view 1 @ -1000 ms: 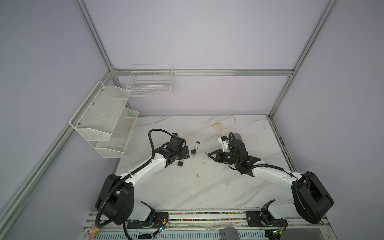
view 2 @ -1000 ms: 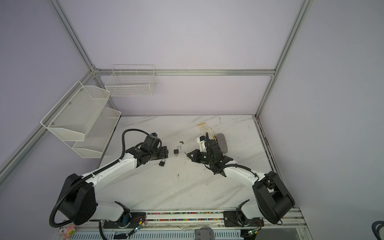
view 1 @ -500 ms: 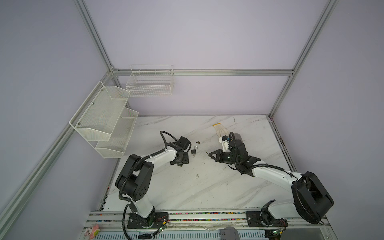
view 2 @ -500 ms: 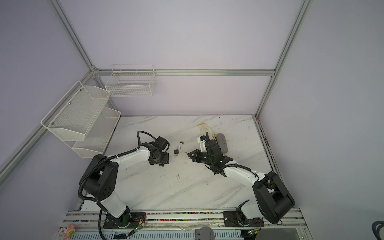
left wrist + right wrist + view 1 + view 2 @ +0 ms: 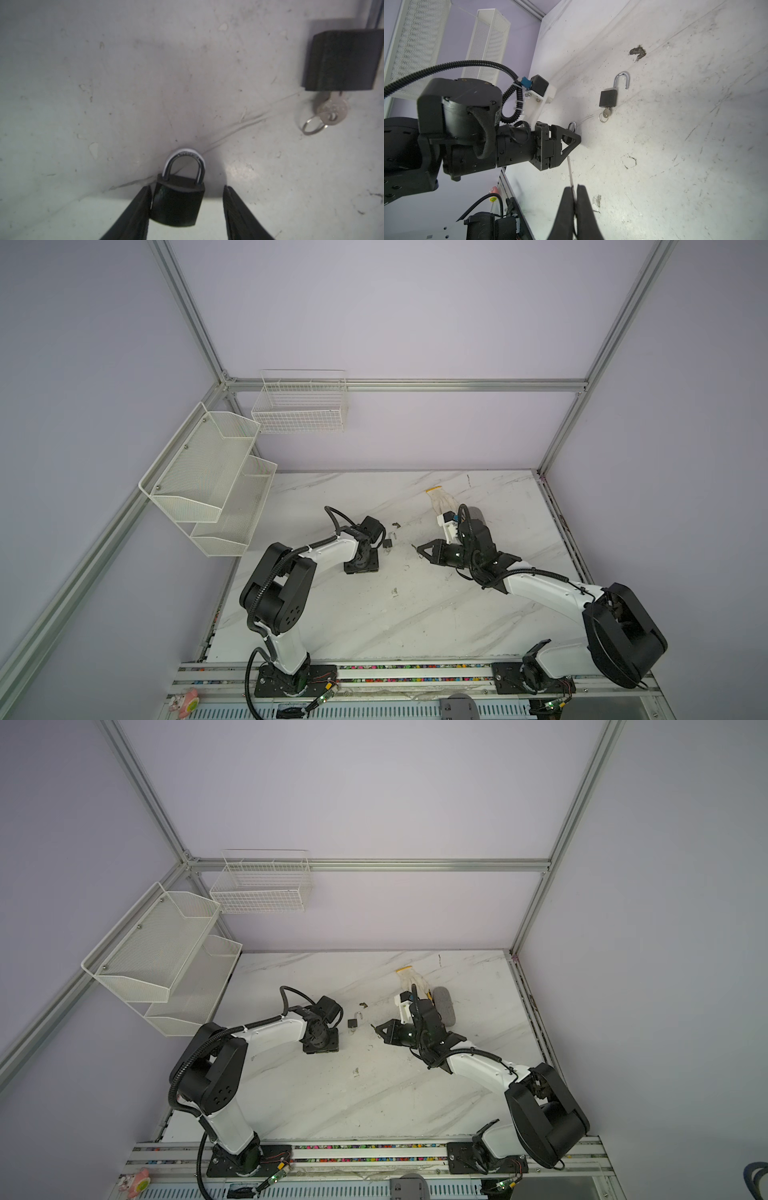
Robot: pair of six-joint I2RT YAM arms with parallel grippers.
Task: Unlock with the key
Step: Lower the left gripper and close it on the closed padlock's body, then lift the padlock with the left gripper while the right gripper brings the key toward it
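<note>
- The left gripper (image 5: pixel 187 187) pointed down at the desk (image 5: pixel 415 622) near its middle. Its jaws stood part open on either side of a closed padlock (image 5: pixel 178 204).
- One finger (image 5: pixel 135 214) touched the side of that padlock's black body. The other finger stood clear of it with a gap between, so nothing was clamped.
- The closed padlock's shackle (image 5: pixel 184 164) was seated in the body at both ends.
- Near it, on the side toward the right arm, an open padlock (image 5: pixel 608 98) lay flat on the desk, unlatched at one end.
- A key (image 5: pixel 607 113) sat in the open padlock's keyhole, with a small ring (image 5: pixel 601 118) through its head.
- The right gripper (image 5: pixel 573 188) was closed tight on a thin metal piece (image 5: pixel 570 170) that stuck out past its fingertips. The piece showed edge-on, and I could not tell whether it was a key.
- In a top view the right gripper (image 5: pixel 419 548) pointed toward the open padlock (image 5: pixel 387 544) but stood apart from it.
- A white glove (image 5: pixel 441 499) lay toward the desk's far edge, behind the right arm.
</note>
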